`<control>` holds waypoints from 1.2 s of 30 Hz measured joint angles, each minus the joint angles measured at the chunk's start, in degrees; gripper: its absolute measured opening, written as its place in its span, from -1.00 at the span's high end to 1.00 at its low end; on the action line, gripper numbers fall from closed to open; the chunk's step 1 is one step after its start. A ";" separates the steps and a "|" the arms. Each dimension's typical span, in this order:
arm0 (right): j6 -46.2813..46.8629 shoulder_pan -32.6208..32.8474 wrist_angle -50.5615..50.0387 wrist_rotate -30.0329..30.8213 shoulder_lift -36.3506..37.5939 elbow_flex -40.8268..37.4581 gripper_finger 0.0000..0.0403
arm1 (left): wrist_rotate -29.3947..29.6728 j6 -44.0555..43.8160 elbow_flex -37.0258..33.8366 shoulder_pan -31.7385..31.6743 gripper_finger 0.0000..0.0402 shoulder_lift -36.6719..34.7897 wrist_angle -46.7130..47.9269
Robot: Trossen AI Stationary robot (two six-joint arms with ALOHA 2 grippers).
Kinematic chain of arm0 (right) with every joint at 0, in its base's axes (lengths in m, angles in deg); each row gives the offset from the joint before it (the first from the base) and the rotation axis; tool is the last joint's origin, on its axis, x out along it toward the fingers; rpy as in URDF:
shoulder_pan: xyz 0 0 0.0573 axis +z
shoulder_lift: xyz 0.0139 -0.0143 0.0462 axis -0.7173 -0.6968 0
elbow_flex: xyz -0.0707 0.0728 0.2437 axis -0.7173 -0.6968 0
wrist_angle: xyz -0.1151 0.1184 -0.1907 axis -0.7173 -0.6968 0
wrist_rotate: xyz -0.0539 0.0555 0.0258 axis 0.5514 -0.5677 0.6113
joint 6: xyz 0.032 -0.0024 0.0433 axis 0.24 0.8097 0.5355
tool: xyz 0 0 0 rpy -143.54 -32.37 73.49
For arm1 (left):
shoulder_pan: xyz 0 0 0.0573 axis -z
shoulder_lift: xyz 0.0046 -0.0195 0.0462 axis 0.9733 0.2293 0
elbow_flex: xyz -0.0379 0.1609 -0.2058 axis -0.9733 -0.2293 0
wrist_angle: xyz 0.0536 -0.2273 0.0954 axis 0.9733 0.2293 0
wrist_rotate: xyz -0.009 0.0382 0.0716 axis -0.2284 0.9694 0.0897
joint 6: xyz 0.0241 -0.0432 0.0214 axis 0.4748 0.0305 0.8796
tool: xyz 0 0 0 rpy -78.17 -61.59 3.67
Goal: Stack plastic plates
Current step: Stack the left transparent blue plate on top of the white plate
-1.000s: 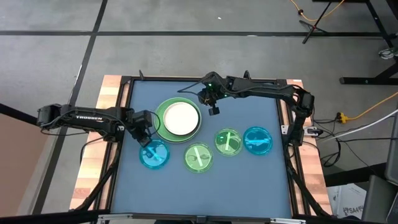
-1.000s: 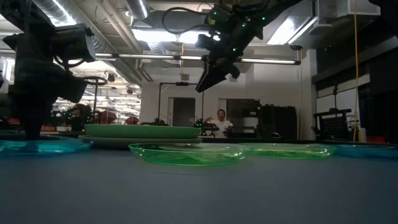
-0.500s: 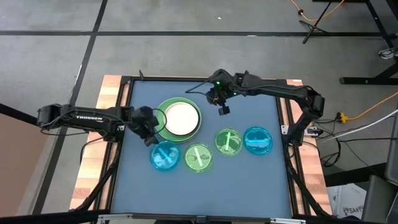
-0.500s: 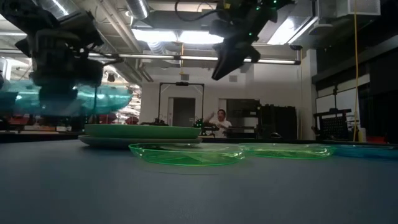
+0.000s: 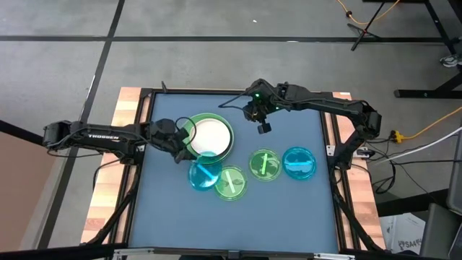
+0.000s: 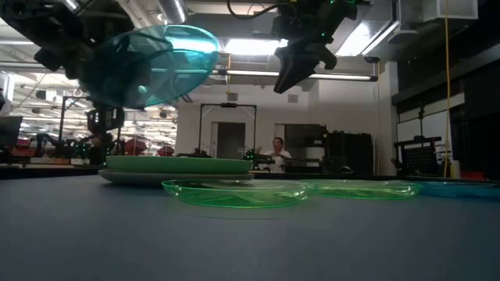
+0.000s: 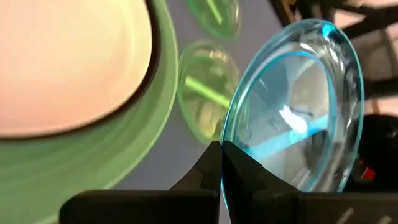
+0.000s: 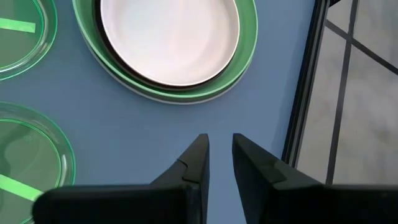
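Observation:
A stack (image 5: 209,137) stands on the table's far-left part: a white plate on a black one, on a light green and a grey one. My left gripper (image 5: 188,153) is shut on a translucent blue plate (image 5: 204,173), which hangs in the air beside the stack (image 6: 168,165). Two small green plates (image 5: 231,183) (image 5: 265,164) and a second blue plate (image 5: 299,162) lie flat in a row on the mat. My right gripper (image 5: 264,128) hovers high, right of the stack, with a narrow gap between its fingers (image 8: 221,149). My left gripper pinches the blue plate's rim (image 7: 225,163) between its two fingers (image 7: 202,174), at the edge nearest the arm, coming slanted from the table's left. The plate is lifted clear (image 6: 148,53) and tilted, with its free edge higher than the held one.
The blue mat (image 5: 289,209) has bare room along its near side and in its far-right part. A black frame and wooden edges (image 5: 108,180) border it. A person (image 6: 275,153) sits far off in the room behind the table.
My left gripper, shut on the blue plate, has risen and moved toward the table's right and far side, toward the stack. The plate has left the mat, is now clear of it and has tipped. My right gripper has drifted a little toward the table's right.

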 joint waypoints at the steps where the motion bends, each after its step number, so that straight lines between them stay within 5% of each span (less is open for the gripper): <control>1: 0.00 0.00 -0.02 0.00 0.00 0.00 0.70 | 0.76 -0.80 0.00 0.00 1.00 0.00 -1.00; 24: 0.20 0.00 0.13 0.00 -0.03 0.00 0.70 | 27.43 -5.51 0.00 -0.15 1.00 0.00 -4.91; 36: 0.22 0.00 0.13 0.00 -0.04 0.00 0.70 | 30.53 -5.01 0.00 -6.77 1.00 0.35 -3.93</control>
